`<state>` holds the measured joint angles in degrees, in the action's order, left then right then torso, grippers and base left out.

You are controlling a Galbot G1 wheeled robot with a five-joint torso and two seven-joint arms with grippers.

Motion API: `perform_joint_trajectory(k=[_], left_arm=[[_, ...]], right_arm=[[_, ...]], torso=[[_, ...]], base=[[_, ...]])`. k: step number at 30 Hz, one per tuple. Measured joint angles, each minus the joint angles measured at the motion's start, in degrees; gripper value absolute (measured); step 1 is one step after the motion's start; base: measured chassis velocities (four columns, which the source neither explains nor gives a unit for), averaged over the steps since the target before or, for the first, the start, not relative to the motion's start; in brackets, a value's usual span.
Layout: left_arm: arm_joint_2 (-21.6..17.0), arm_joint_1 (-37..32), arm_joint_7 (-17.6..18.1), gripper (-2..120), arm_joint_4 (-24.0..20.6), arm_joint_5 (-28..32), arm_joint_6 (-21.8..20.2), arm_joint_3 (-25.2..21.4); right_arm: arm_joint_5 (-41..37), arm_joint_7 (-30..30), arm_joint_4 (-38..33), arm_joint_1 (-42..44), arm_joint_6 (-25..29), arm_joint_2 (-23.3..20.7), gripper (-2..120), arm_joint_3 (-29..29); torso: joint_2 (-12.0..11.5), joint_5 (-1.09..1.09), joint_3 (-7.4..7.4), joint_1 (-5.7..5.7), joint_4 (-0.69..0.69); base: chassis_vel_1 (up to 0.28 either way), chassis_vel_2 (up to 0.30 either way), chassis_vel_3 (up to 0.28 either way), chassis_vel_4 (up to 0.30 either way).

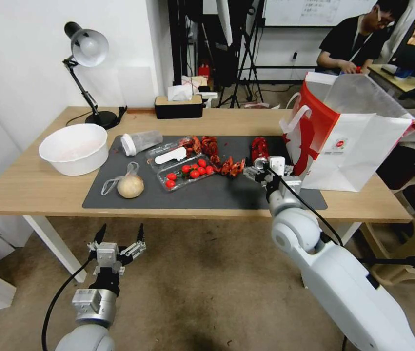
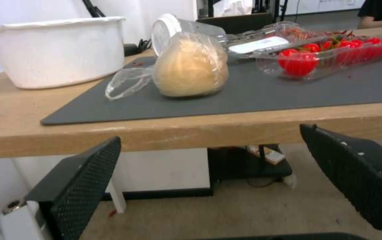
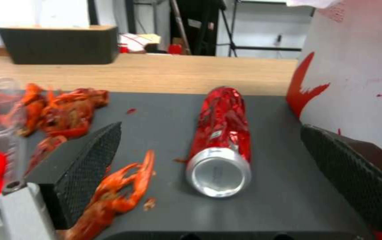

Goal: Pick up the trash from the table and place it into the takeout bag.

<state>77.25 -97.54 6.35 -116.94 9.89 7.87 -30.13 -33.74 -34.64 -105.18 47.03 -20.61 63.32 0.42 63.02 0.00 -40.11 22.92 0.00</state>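
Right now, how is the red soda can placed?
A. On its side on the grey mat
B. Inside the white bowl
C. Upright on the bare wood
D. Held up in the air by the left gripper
A: the red soda can lies on its side on the dark grey mat, in front of the open right gripper, beside the takeout bag.

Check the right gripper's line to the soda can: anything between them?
Nothing visible. The right gripper is open over the dark mat, and the red soda can lies on its side straight ahead between the jaws. Crayfish shells lie by one jaw, off that line; the takeout bag stands beside the other.
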Motion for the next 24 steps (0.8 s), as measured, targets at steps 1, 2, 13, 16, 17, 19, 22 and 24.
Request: perform_joint_trajectory(k=[1, 2, 13, 16, 17, 19, 22, 24], left_arm=[[0.1, 0.0, 0.0, 100, 0.1, -0.1, 0.0, 0.0], [0.2, 0.1, 0.0, 100, 0.2, -0.1, 0.0, 0.0], [0.8, 0.0, 0.0, 100, 0.1, -0.6, 0.0, -0.2], [1.0, -0.1, 0.0, 100, 0.0, -1.0, 0.0, -0.2], [1.0, -0.1, 0.0, 100, 0.0, -1.0, 0.0, -0.2], [1.0, -0.2, 0.0, 100, -0.1, -1.0, 0.1, -0.2], [1.1, -0.3, 0.0, 100, -0.1, -1.1, 0.2, -0.3], [1.2, -0.4, 0.0, 100, -0.2, -1.2, 0.2, -0.3]], right_arm=[[-0.6, -1.4, 0.9, -1.3, -0.9, 0.5, 100, -0.3], [-0.9, -2.2, 1.4, -1.9, -1.4, 0.7, 100, -0.4], [-6.4, -7.1, 5.3, -6.1, -3.4, 1.4, 100, -0.2], [-7.4, -6.7, 6.8, -7.2, -3.7, 1.5, 100, -0.2], [-7.4, -6.7, 6.8, -7.2, -3.7, 1.5, 100, -0.2], [-8.5, -6.6, 7.6, -7.8, -4.4, 1.6, 100, -0.2], [-9.2, -6.4, 8.3, -8.3, -5.0, 1.7, 100, -0.3], [-9.7, -6.1, 8.8, -8.6, -5.5, 1.7, 100, -0.5]], torso=[[0.0, -0.01, 0.0, 0.0, 0.0], [0.0, 0.0, 0.0, 0.0, 0.0], [0.0, 0.0, 0.0, 0.0, -0.01], [0.0, 0.0, 0.0, 0.0, -0.01], [0.0, 0.0, 0.0, 0.0, -0.01], [0.0, 0.0, 0.0, 0.0, -0.01], [0.0, 0.0, 0.0, 0.0, 0.0], [0.0, 0.0, 0.0, 0.0, -0.01]], base=[[0.0, 0.0, 0.0, 0.0], [0.0, 0.0, 0.0, 0.0], [0.0, 0.0, 0.0, 0.0], [0.0, 0.0, 0.0, 0.0], [0.0, 0.0, 0.0, 0.0], [0.0, 0.0, 0.0, 0.0], [0.0, 0.0, 0.0, 0.0], [0.0, 0.0, 0.0, 0.0]])
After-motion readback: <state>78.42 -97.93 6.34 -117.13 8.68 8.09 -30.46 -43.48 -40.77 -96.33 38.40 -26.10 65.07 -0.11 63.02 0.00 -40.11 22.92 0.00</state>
